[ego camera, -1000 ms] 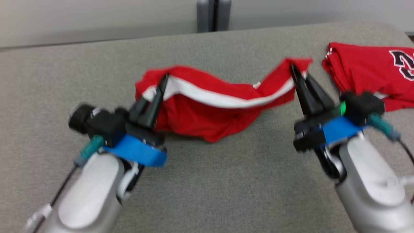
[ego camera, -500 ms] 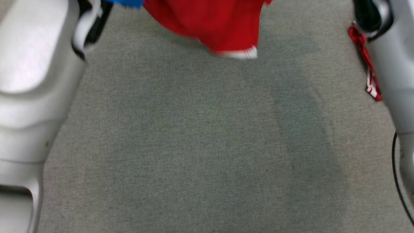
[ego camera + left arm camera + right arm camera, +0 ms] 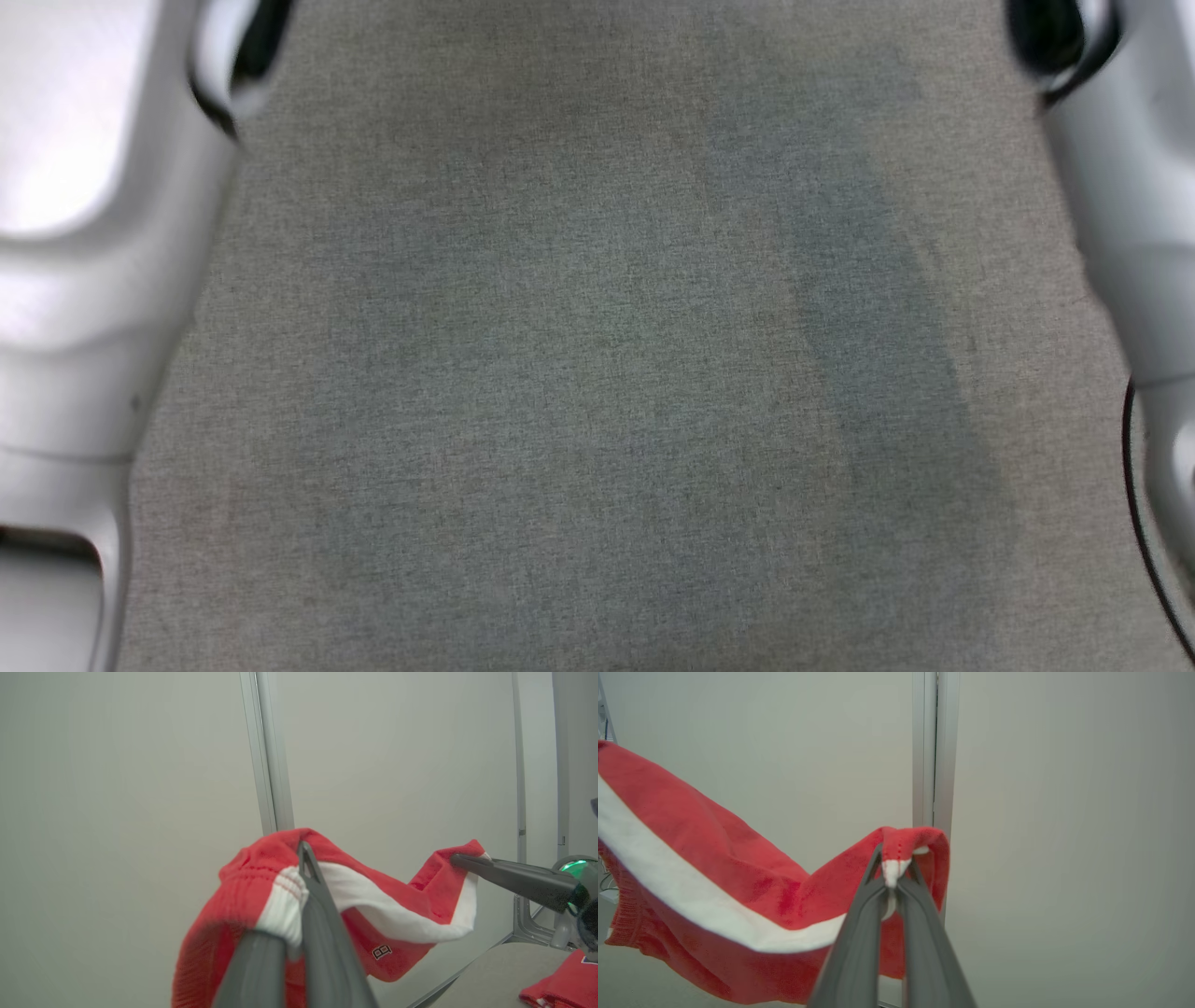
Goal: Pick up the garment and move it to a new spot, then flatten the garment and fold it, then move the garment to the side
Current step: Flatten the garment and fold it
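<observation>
Garment (image 3: pixel 397 914) hangs clear of the table (image 3: pixel 597 373), centre frame in both wrist views. Its white stripe runs lengthwise between the grippers and sags at mid-span. Left gripper (image 3: pixel 303 851) is clamped on one end, right gripper (image 3: pixel 895 868) on the other. Neither arm is nearer.

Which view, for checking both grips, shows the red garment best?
The left wrist view: the garment hangs between the left end effector and right end effector, both shut on it. The right wrist view crops its far end. The head view faces the grey tabletop.
</observation>
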